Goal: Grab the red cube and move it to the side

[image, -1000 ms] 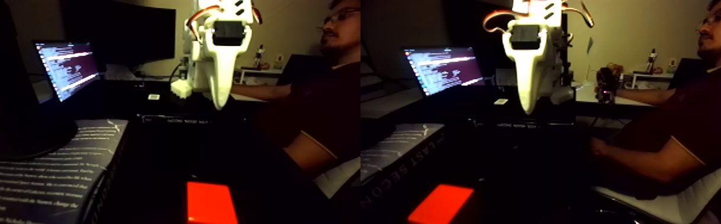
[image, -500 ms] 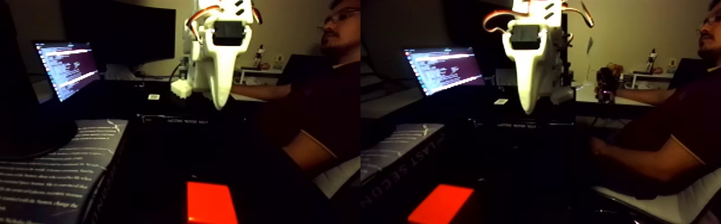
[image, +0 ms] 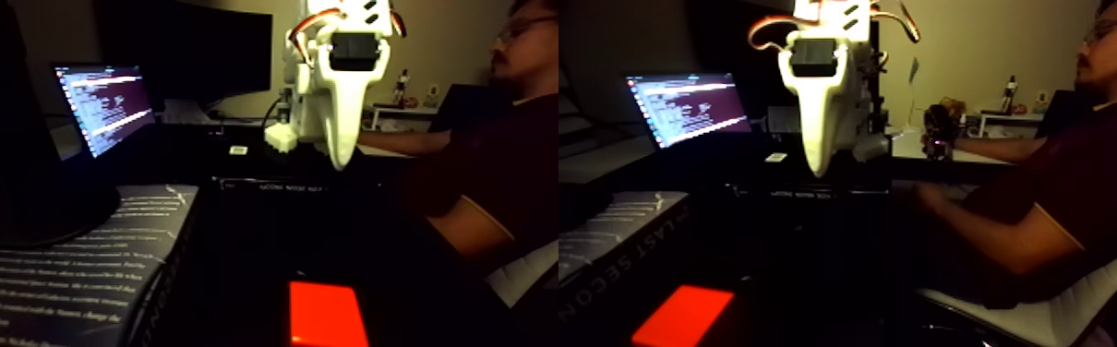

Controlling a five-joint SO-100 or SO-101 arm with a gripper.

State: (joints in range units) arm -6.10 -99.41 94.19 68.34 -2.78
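Our white gripper (image: 341, 159) hangs well above the red cube (image: 327, 314); we cannot tell if its jaws are parted.

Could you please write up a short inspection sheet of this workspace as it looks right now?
Surface: dark desk, dimly lit.
Job's things: red cube at the bottom edge, near the camera, apart from the arm.
Clutter: printed book at the fixed view's left, lit laptop behind it.
Grippers: white gripper hangs raised above the desk, far from the cube, holding nothing; jaw state unclear.
Cables: orange-red wires loop at the arm's top.
Surroundings: a seated person on the right, dark monitor behind.
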